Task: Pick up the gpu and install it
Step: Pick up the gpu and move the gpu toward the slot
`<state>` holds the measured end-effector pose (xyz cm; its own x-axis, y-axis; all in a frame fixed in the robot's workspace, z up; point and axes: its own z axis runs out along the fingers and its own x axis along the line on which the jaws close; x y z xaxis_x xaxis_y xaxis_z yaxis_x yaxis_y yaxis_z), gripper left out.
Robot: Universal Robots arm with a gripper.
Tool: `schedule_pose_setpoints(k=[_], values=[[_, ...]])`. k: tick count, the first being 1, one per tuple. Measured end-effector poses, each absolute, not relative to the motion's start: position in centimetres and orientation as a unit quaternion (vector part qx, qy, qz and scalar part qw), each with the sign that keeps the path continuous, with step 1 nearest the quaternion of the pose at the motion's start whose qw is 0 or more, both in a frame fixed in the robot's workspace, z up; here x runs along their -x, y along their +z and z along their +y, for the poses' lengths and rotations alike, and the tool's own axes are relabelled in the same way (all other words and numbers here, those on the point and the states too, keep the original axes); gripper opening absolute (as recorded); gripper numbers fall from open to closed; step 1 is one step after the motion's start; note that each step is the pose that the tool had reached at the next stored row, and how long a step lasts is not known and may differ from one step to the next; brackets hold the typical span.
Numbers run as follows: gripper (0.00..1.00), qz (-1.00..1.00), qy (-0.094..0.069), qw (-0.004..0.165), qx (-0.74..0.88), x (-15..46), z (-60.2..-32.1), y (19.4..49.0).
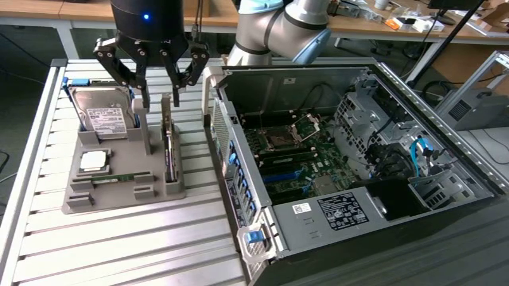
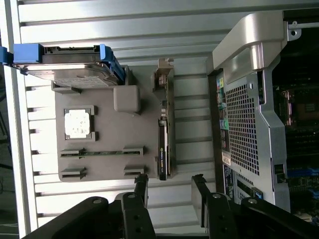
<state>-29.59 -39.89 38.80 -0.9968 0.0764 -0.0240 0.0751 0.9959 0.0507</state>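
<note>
The gpu (image 1: 168,142) is a thin dark card with a silvery edge. It stands edge-on in a slot along the side of the grey holder tray (image 1: 111,199) nearest the computer. My gripper (image 1: 159,95) hangs just above the far end of the card, open, with nothing between its fingers. In the wrist view the gpu (image 2: 164,134) runs lengthwise away from the gripper (image 2: 169,183), whose two black fingers (image 2: 142,185) stand apart on either side of the card's line. The open computer case (image 1: 445,143) lies at the exterior view's right, its motherboard (image 1: 294,156) exposed.
The tray also carries a silver hard drive (image 1: 104,114) in a blue bracket, a square processor (image 1: 94,159) and a green memory stick (image 1: 119,177). The case's raised side wall (image 1: 230,149) stands right beside the tray. A slatted aluminium table (image 1: 119,250) holds everything.
</note>
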Motion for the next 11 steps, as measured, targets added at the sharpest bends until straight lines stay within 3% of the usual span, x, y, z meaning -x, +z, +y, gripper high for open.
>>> schedule_pose_setpoints(k=[11], values=[[0.48,0.999,0.025,0.013,-0.038,29.69,-39.9,38.55]])
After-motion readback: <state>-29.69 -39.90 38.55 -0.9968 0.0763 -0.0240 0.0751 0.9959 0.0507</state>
